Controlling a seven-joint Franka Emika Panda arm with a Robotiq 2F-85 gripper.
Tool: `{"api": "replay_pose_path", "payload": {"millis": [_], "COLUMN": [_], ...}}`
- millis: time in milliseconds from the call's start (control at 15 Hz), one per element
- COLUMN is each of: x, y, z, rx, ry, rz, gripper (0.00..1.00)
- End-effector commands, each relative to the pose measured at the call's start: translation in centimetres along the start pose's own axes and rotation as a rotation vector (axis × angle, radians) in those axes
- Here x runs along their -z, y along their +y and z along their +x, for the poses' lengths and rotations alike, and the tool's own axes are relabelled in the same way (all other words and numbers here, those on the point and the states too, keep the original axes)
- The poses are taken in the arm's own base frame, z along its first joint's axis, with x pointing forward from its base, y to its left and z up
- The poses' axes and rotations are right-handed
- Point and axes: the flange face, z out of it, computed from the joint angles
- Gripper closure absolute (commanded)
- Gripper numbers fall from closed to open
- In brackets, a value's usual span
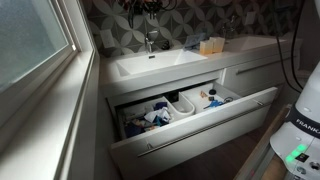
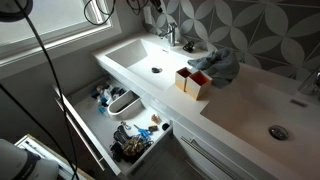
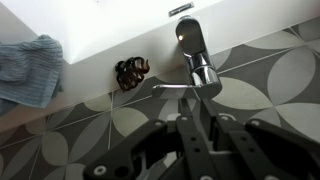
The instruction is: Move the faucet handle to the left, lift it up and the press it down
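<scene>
Claw [image 3: 200, 122] is hovering above the back edge of the white basin [image 3: 100, 25]. Its fingers are looking drawn close together and are gripping nothing. Faucet handle [image 3: 190, 42] is sitting just ahead of the fingertips, apart from them and a little off their centre line.

Step in hand, by my reading, is 1 of 3: the sideways push. You are wanting to come down beside the lever, on the flank facing away from the direction of travel. Be nudging with 1 finger's outer face, not pinching; the chrome is likely slick. Be following the lever's arc about the stem, so the finger is not slipping off the tip.

Handle is showing as a short, rounded, glinting chrome lever pointing sideways along the tiled wall, atop the small faucet [image 1: 150, 42]. Blue cloth [image 3: 30, 70] is lying well off to the claw's side.
</scene>
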Motion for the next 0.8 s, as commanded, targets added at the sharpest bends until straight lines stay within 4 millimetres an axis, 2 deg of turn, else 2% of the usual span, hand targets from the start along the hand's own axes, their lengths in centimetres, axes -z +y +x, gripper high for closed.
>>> {"api": "replay_pose_path", "payload": {"millis": [0,200,267,400,600,733], "x": [-2.9,-5.1,-4.4,-5.3,-5.0,-6.1], "y": [-1.0,-0.6,0.2,0.4,0.3,0.1], "z": [1.8,2.5,1.8,1.7,1.7,1.7], "rx": [-0.167,-0.273,-0.212,-0.216,-0.215,-0.229], "ry": [0.090,0.165,0.090,0.090,0.091,0.115], "rz": [0.011,-0.019,-0.016,-0.026,-0.022,-0.018], "gripper": [1.00,1.00,1.00,0.99,1.00,1.00]}}
